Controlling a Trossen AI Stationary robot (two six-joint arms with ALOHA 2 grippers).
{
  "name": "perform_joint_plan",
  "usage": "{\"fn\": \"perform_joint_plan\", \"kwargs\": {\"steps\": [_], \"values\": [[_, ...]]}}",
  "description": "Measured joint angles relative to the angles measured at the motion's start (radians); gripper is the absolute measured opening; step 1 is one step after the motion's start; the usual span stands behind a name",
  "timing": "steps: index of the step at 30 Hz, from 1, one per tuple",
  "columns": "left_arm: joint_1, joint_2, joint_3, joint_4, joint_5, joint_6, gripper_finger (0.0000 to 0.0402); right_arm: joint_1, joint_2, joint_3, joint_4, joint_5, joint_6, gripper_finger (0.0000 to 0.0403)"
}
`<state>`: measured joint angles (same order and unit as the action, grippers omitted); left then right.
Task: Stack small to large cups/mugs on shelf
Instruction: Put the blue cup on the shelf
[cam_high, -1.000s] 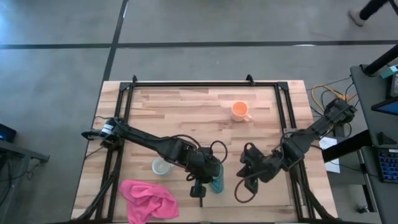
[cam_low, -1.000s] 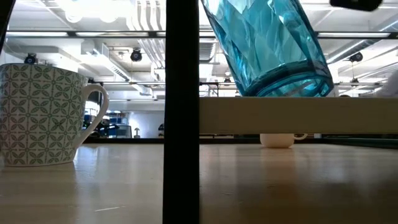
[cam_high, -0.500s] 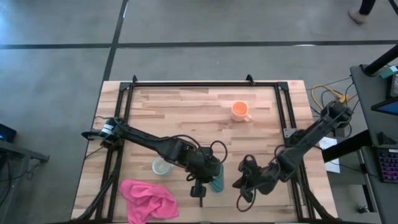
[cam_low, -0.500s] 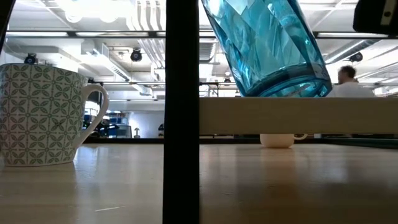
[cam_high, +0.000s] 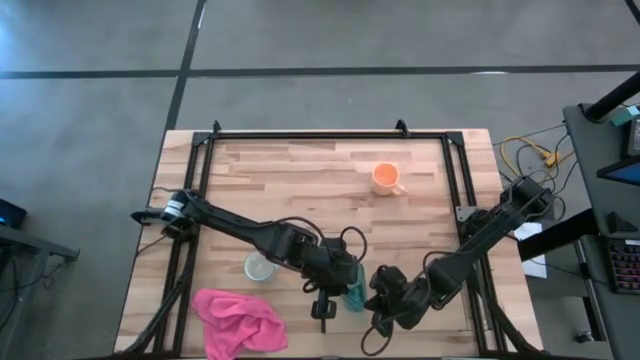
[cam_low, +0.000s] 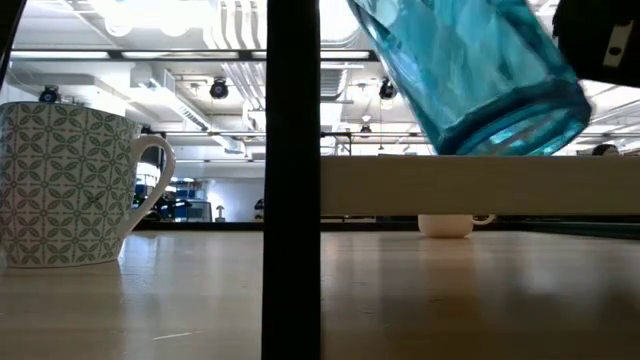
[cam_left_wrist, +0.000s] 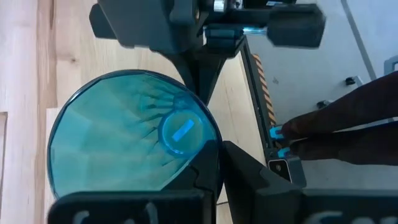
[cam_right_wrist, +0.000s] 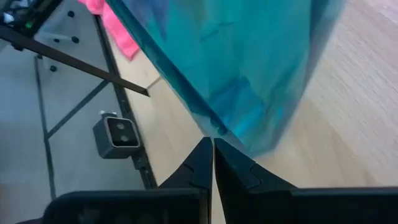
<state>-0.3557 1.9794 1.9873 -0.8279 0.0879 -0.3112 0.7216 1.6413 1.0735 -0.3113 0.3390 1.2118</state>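
Teal tumbler (cam_high: 352, 292) tilted, clamped in left pincer (cam_high: 338, 288); right pincer (cam_high: 378, 300), fingers together, close at four o'clock.

Low view: tumbler (cam_low: 470, 75) top cut off by frame edge; dark upright strip (cam_low: 292, 180) blocks middle of scene. High view: tumbler partly hidden under left gripper. White mug (cam_low: 70, 185) cut at left edge.
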Motion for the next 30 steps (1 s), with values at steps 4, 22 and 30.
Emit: {"fn": "perform_joint_plan", "kwargs": {"steps": [4,22,30], "values": [[-0.002,0.008,0.000,0.008,0.001,-0.001,0.0000,0.000,0.002,-0.001,-0.004,0.005,0.000,0.0008],[-0.006,0.011,-0.003,0.073,0.002,-0.025,0.0040,-0.011,0.002,-0.003,-0.014,0.030,-0.008,0.0008],[-0.016,0.011,-0.009,0.095,0.011,-0.027,0.0040,-0.011,0.018,-0.003,-0.014,0.029,0.007,0.0008]]}}
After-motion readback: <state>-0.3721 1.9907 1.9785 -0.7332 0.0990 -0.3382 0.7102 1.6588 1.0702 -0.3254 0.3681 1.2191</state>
